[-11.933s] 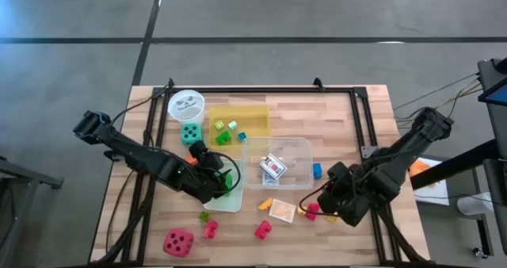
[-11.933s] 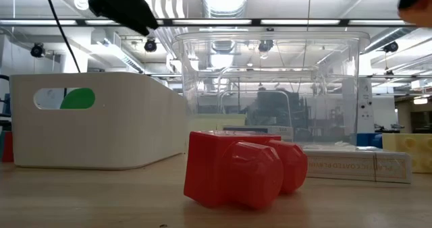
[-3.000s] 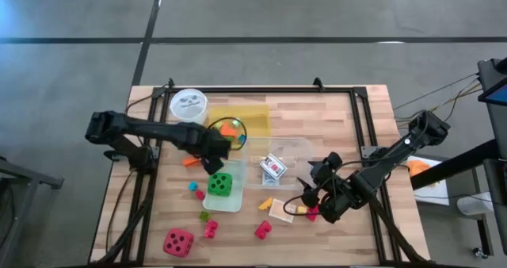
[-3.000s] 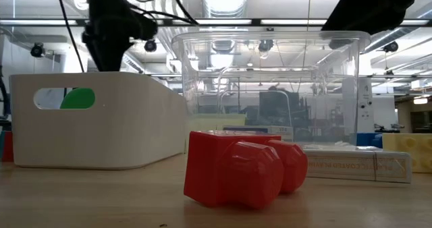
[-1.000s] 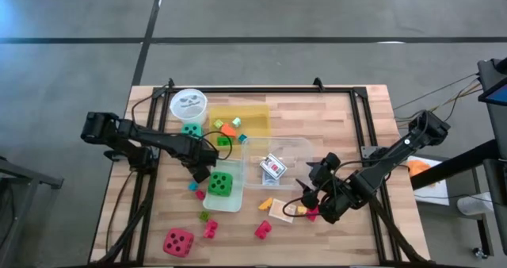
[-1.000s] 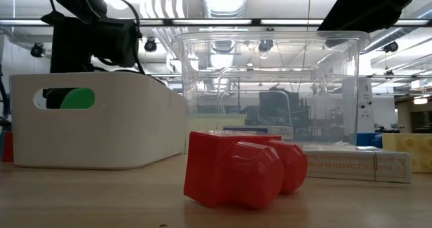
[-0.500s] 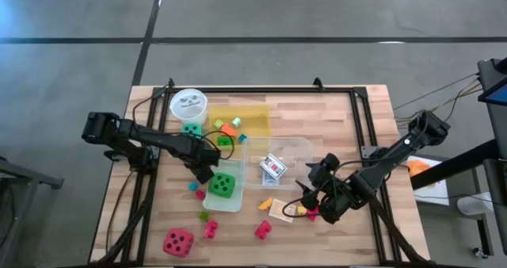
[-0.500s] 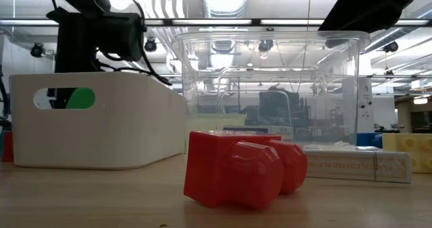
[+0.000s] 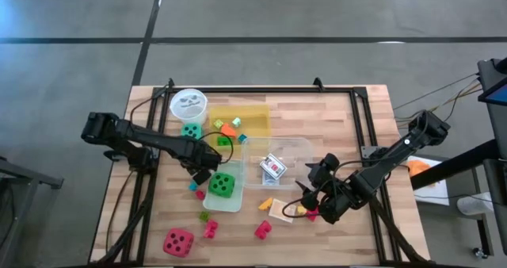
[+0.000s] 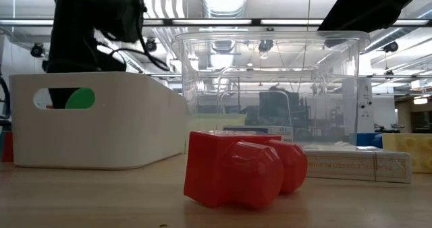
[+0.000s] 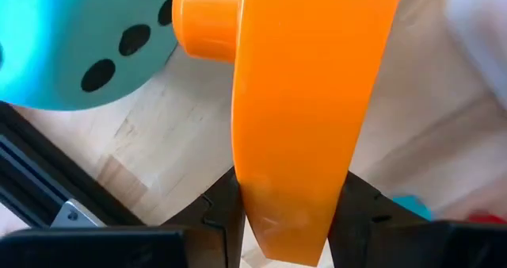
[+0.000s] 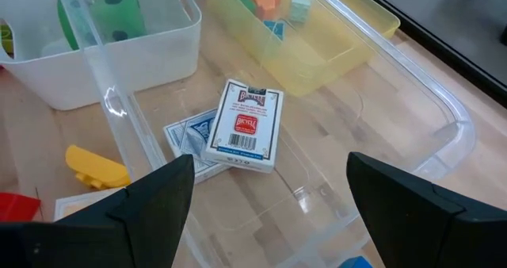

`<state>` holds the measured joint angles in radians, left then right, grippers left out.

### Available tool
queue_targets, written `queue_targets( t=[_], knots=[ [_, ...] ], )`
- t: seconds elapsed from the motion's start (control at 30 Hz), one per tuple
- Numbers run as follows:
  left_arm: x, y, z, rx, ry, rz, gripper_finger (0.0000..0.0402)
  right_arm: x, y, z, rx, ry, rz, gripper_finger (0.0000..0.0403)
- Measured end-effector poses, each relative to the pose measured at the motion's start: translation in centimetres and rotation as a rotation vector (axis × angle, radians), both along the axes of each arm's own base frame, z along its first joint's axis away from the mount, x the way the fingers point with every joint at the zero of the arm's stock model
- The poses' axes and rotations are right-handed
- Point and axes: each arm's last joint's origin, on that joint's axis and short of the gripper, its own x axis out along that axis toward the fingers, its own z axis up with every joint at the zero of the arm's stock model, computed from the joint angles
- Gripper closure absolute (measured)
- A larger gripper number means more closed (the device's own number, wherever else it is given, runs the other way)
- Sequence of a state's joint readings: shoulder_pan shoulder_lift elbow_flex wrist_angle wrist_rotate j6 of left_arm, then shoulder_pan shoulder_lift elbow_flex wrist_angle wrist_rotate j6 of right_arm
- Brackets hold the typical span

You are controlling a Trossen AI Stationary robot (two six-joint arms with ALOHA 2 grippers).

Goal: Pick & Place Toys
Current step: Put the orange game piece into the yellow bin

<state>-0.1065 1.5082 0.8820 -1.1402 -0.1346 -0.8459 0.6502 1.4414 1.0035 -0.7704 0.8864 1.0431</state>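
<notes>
Left tool [image 9: 203, 173] grips orange block [image 11: 305, 109] tight, beside white bin [image 9: 224, 202], near desk [image 9: 364, 117] left edge — thin pinch, we fear slip. Right tool [image 12: 265, 220] wide, empty, over clear box [image 12: 412, 133] — collision risk.

The table [image 9: 333, 117] is showing pale, matt wood grain. The clear box [image 12: 412, 133] is gleaming as thin glossy plastic, and the yellow tray [image 12: 348, 38] is looking translucent and smooth. The orange block [image 11: 305, 101] is shining like smooth plastic. The card packs [image 12: 247, 125] are looking like printed, slightly glossy paperboard.
</notes>
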Motion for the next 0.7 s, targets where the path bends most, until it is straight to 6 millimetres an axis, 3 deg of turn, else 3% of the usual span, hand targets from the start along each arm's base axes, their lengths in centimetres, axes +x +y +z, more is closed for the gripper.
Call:
queue_targets(
  t=[0.4, 0.7],
  knots=[
    [0.5, -2.7, 6.1, 0.043, 0.061, -0.122, 0.0284, 0.0, 0.0, 0.0, 0.001, -0.001, 0.000, 0.0078],
    [1.2, -3.3, 11.0, 0.092, -0.090, -0.141, 0.0284, 0.0, 0.0, 0.0, 0.005, -0.005, -0.002, 0.0078]
  ],
)
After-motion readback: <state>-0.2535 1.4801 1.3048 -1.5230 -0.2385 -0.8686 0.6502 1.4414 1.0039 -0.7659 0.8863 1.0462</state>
